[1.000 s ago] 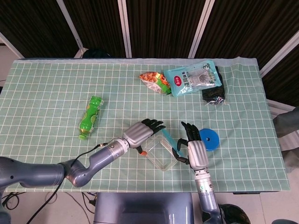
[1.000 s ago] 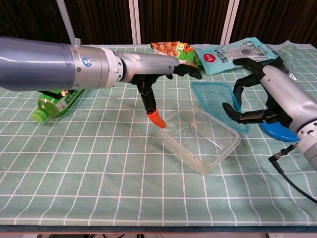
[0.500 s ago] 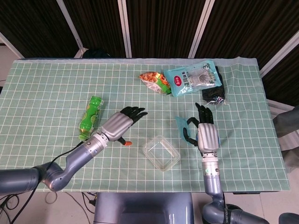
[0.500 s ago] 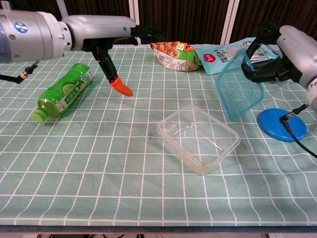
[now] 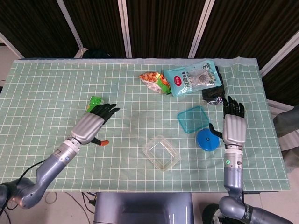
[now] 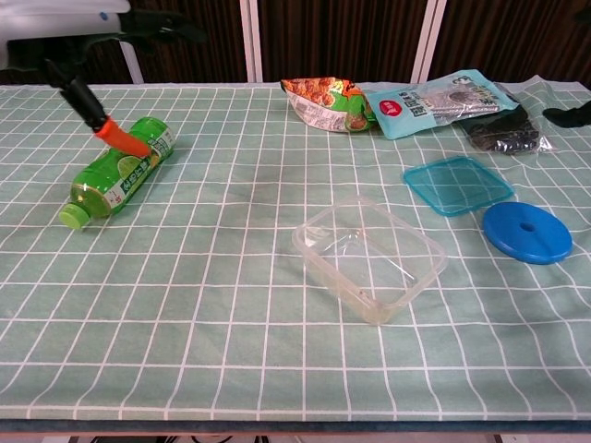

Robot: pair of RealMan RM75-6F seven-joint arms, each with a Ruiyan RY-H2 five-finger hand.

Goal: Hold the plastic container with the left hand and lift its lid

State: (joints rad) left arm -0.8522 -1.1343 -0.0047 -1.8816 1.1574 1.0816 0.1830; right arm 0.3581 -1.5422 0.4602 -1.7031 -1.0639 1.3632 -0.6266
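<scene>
A green checked tablecloth (image 5: 56, 88) covers the table before dark slatted panels (image 5: 159, 28).

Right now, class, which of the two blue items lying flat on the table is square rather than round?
The translucent teal plastic lid; the darker blue disc is round.

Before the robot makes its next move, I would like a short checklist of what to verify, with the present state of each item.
1. Lid off the container: ok. The teal lid lies flat on the table, apart from the clear plastic container.
2. Container upright and open: ok; nothing shows inside it.
3. Left hand holds nothing: ok. Fingers extended, above the green bottle, away from the container.
4. Right hand holds nothing: ok. Fingers spread, beside the blue disc.
5. Lid free of other things: ok in the chest view; it sits close to the disc with a small gap.
</scene>
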